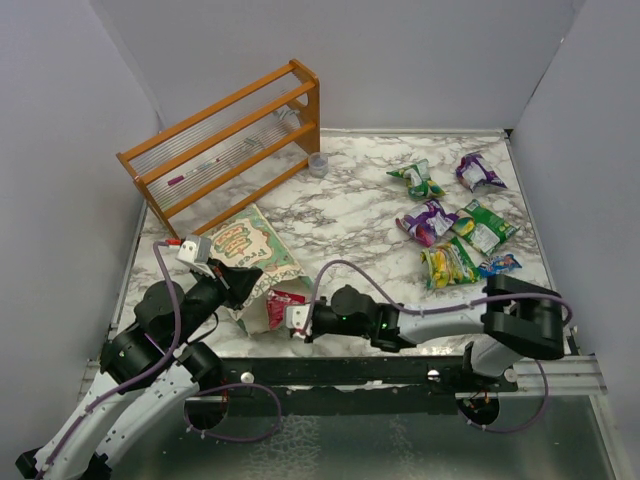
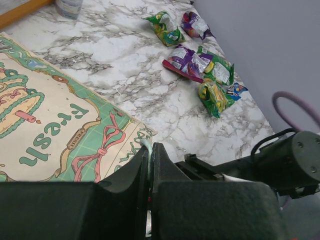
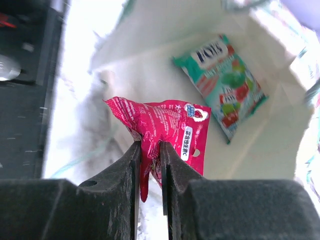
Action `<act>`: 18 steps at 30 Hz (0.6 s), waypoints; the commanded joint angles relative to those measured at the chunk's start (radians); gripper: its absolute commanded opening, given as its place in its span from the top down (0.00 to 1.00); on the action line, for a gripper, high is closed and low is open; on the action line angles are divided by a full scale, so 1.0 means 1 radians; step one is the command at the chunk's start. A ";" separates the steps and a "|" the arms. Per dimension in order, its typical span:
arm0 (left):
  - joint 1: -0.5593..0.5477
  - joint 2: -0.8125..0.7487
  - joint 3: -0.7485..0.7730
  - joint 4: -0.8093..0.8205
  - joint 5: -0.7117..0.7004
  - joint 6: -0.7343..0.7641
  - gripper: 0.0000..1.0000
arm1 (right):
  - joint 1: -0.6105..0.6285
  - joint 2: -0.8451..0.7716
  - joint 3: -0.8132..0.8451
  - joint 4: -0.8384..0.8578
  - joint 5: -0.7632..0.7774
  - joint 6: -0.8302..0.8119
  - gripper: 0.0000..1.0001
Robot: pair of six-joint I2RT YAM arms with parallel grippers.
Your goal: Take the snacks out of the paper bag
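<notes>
Pinching one red packet [image 3: 167, 125], the right gripper [image 3: 149, 148] faces the left gripper [image 2: 150, 151] clamping the paper bag [image 2: 60, 125] (six packets [image 1: 428, 222] outside).

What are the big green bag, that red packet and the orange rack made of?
The bag seems to be paper: matte, creased, with a printed front. The red packet is likely thin foil or plastic film: glossy and crinkled. The rack looks like wood with a smooth orange finish.

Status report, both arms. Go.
Left gripper shut on paper bag rim. Right gripper shut on red packet at bag mouth. One green-and-red packet inside. Nothing seen blocking.
</notes>
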 commanded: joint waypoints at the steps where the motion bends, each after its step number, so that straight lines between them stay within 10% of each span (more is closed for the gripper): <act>1: 0.001 0.005 0.010 0.012 -0.006 0.005 0.96 | 0.008 -0.163 -0.056 -0.132 -0.289 0.084 0.82; 10: 0.003 0.025 0.013 0.011 -0.012 0.004 0.96 | 0.009 -0.553 -0.128 -0.436 -0.381 0.097 0.85; 18: 0.003 0.032 0.013 0.010 -0.010 0.005 0.96 | 0.008 -0.725 -0.195 -0.231 0.449 0.224 0.86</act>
